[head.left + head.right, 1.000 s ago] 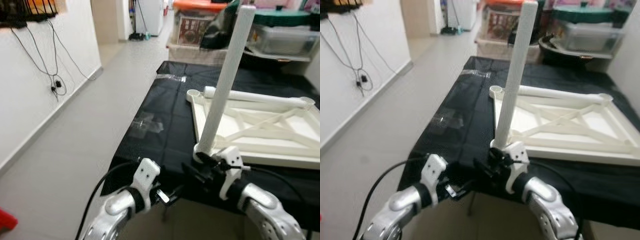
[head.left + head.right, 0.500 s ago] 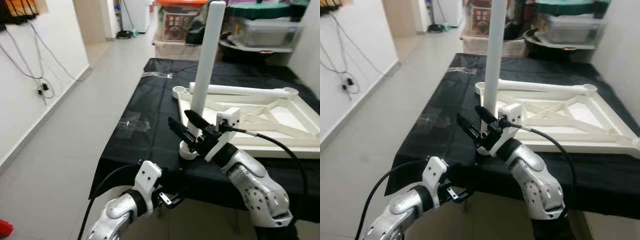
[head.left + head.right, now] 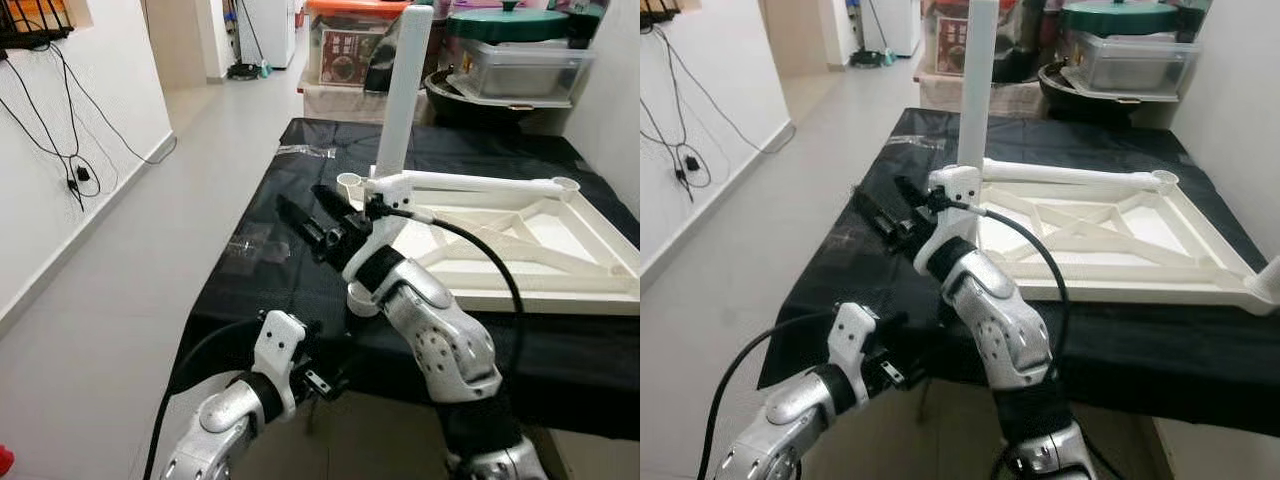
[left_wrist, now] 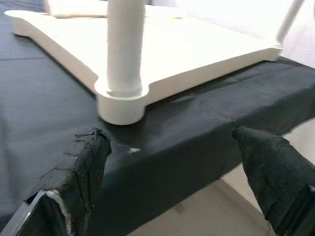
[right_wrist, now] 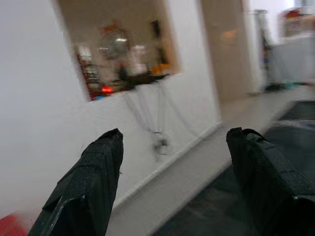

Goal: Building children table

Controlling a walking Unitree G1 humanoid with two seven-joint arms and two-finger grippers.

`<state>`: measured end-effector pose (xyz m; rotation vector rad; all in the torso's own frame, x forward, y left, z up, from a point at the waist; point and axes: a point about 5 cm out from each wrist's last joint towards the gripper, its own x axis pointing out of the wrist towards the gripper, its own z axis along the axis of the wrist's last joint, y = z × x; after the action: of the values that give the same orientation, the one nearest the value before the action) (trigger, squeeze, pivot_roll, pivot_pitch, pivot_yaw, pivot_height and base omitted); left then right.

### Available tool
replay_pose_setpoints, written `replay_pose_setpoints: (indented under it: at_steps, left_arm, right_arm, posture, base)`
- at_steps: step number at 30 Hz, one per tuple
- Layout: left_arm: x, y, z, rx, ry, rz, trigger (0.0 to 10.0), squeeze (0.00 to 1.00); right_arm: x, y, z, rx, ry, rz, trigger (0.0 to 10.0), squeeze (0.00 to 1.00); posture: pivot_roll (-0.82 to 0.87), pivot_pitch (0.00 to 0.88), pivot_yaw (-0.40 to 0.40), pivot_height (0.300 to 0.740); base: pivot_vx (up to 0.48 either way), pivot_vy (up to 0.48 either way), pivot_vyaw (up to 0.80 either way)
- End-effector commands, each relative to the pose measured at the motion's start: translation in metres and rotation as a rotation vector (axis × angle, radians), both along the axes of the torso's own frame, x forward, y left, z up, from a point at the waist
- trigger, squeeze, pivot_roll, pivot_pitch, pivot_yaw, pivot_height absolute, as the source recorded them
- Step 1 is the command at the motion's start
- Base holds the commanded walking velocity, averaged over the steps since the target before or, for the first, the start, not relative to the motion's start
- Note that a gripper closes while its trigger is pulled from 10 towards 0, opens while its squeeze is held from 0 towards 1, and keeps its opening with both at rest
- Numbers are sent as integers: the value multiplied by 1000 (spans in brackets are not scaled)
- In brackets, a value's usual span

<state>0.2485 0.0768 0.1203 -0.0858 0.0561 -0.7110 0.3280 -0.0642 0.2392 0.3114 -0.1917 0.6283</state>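
Note:
A white table top (image 3: pixel 520 250) lies upside down on a black cloth (image 3: pixel 290 260). One white leg (image 3: pixel 405 90) stands upright in its near left corner socket (image 4: pixel 120 103). A second leg (image 3: pixel 480 182) lies along the far rim. My right gripper (image 3: pixel 298 195) is raised beside the upright leg, open, pointing left over the cloth toward the wall, holding nothing. My left gripper (image 3: pixel 325 380) sits low at the cloth's near edge, open. In the left wrist view its two fingers (image 4: pixel 83 162) flank the leg's base from a short distance.
Plastic storage bins (image 3: pixel 520 65) and an orange-lidded box (image 3: pixel 350 40) stand behind the table. A white wall with hanging cables (image 3: pixel 70 170) runs along the left. A tiled corridor floor (image 3: pixel 180 180) lies between wall and table. A clear plastic scrap (image 3: pixel 250 245) rests on the cloth.
My right gripper moved off from the leg's base, rose and swung left, away from the leg, which stays upright. The left arm has barely moved. The camera has shifted.

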Motion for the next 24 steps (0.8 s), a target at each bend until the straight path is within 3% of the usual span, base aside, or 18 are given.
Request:
replay_pose_setpoints:
  at_steps: [1, 3, 5, 6, 8, 10, 14, 17, 20, 22, 24]
  left_arm:
    - [0, 2, 0, 2, 4, 15, 10000, 0]
    - [2, 5, 0, 6, 2, 38, 10000, 0]
    - [-1, 12, 2, 18, -2, 70, 10000, 0]
    - [-1, 12, 2, 18, -2, 70, 10000, 0]
    - [-6, 15, 4, 24, -1, 75, 10000, 0]
    - [-8, 15, 5, 25, 0, 73, 10000, 0]
    - [-12, 15, 4, 27, 11, 68, 10000, 0]
    - [-13, 13, 2, 27, 26, 55, 10000, 0]
    - [-13, 13, 2, 28, 28, 52, 10000, 0]
    - [-12, 11, 1, 30, 27, 45, 10000, 0]
    - [-12, 10, 1, 33, 27, 42, 10000, 0]
  right_arm:
    - [4, -1, 0, 1, 5, -35, 10000, 0]
    - [11, -2, -2, -24, 17, -90, 10000, 0]
    - [33, -13, -9, -78, 79, -311, 10000, 0]
    - [33, -13, -9, -78, 79, -311, 10000, 0]
    - [45, -27, -13, -97, 131, -503, 10000, 0]
    - [47, -33, -14, -100, 143, -565, 10000, 0]
    - [46, -43, -14, -85, 149, -699, 10000, 0]
    - [28, -65, -24, -91, 158, -937, 10000, 0]
    - [22, -72, -30, -90, 169, -999, 10000, 0]
    - [6, -89, -45, -105, 204, -1091, 10000, 0]
    - [1, -95, -51, -116, 215, -1129, 10000, 0]
  posture:
    - [205, 0, -62, 740]
    - [209, 0, -63, 740]
    - [227, 0, -70, 740]
    - [227, 0, -70, 740]
    - [229, 0, -73, 740]
    - [230, 0, -71, 740]
    - [229, 0, -72, 740]
    - [223, 0, -69, 740]
    - [221, 0, -68, 740]
    - [218, 0, -68, 740]
    - [213, 0, -64, 740]
  base:
    - [0, 0, 0]
    - [0, 0, 0]
    - [0, 0, 0]
    - [0, 0, 0]
    - [0, 0, 0]
    - [0, 0, 0]
    - [0, 0, 0]
    - [0, 0, 0]
    - [0, 0, 0]
    - [0, 0, 0]
    - [0, 0, 0]
